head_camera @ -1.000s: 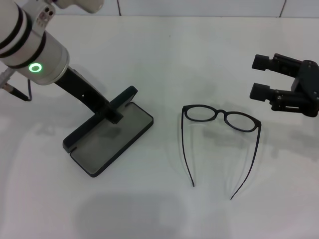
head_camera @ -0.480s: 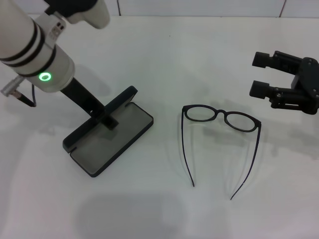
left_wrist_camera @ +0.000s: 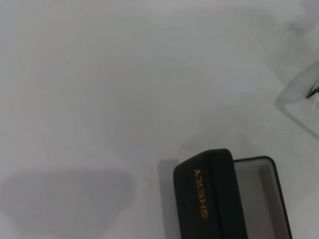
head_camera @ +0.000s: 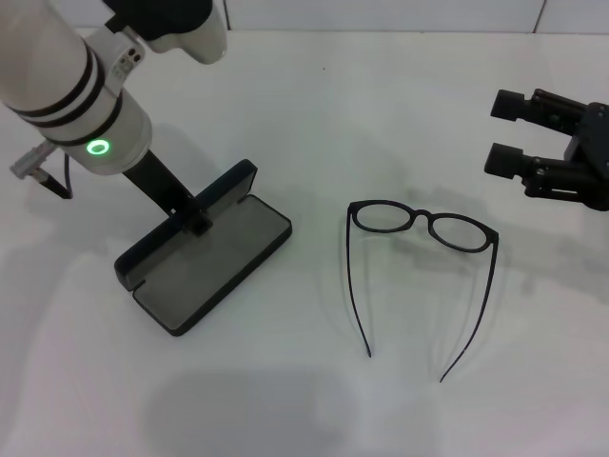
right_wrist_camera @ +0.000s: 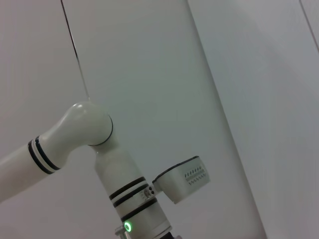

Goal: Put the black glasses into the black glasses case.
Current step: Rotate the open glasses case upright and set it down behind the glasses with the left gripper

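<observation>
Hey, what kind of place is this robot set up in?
Probably a lab or test bench, not a home: a bare white table holding only the black glasses and the open black glasses case, with plain white wall panels behind.

The black glasses case (head_camera: 203, 249) is seen as matt black outside, with a smooth grey lining. The black glasses (head_camera: 422, 257) are thin and slightly glossy. The table (head_camera: 381, 114) is rendered smooth, matt white
</observation>
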`<state>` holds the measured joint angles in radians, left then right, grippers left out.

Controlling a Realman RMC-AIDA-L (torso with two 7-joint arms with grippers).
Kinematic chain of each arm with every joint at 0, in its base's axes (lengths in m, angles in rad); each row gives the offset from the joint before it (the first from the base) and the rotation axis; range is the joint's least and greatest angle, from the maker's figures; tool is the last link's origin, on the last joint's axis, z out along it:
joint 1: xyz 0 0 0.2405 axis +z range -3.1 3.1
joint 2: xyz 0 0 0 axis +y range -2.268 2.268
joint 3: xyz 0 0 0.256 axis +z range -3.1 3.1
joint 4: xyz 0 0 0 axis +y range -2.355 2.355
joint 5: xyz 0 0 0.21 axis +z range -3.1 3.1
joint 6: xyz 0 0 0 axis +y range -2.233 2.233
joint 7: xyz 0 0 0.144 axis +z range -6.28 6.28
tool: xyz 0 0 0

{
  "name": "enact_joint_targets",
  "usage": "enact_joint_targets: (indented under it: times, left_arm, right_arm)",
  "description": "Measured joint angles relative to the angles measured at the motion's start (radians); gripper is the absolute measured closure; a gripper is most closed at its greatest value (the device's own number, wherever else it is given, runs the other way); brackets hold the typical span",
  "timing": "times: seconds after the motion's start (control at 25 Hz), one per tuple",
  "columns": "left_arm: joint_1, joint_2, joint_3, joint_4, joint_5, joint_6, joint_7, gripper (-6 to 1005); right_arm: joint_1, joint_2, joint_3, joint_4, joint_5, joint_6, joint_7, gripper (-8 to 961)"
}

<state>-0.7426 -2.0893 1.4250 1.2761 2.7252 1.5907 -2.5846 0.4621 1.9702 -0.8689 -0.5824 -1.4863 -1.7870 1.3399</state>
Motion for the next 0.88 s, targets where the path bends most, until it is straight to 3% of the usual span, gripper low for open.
enact_joint_targets:
  times: [0.2,0.56,0.72,0.88]
  left_arm:
    - [-0.009,0.000,0.003,0.002,0.000,0.000,0.006,735]
    - [-0.017,0.001,0.011,0.117,0.072,-0.015,0.033,782]
    - [-0.023,0.000,0.072,0.141,0.075,-0.133,0.131,789]
    - [-0.040,0.000,0.196,0.098,0.078,-0.310,0.246,784]
  right_arm:
    - [0.000,-0.002,0.001,0.001,0.000,0.000,0.000,120]
    - [0.005,-0.006,0.000,0.001,-0.002,0.003,-0.001,124]
    - [0.008,-0.010,-0.009,-0.001,-0.010,-0.041,-0.001,126]
    - [0.008,-0.012,-0.011,-0.001,-0.023,-0.096,-0.003,128]
